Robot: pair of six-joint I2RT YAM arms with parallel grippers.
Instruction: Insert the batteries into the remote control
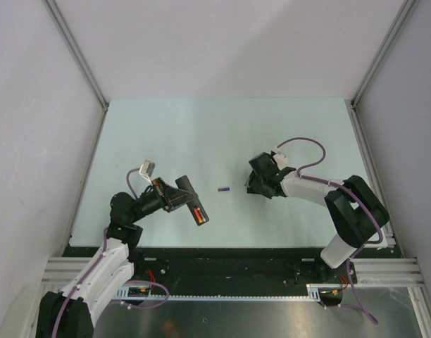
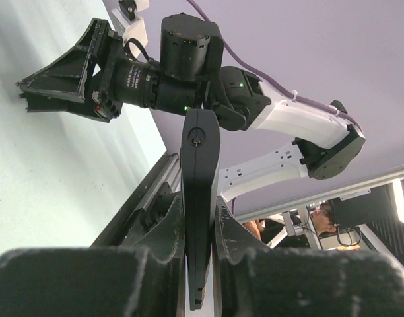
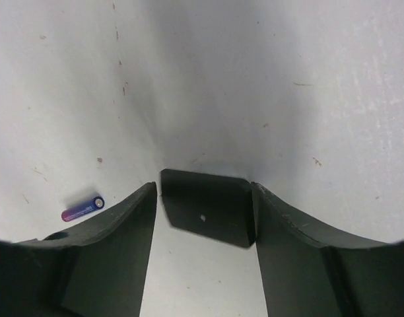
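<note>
Left gripper (image 2: 201,228) clamps remote (image 2: 200,152), right gripper (image 3: 203,189) opens around cover (image 3: 205,214)

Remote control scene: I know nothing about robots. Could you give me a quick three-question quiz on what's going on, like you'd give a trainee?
1. True or false: the blue-purple battery lies loose on the table, in neither arm's jaws.
2. What sits between the right arm's jaws? A) a red battery B) the small black cover C) nothing
3. Fill in: the remote control is clamped in the ___ arm's jaws.
Key: 1 true; 2 B; 3 left.
</note>
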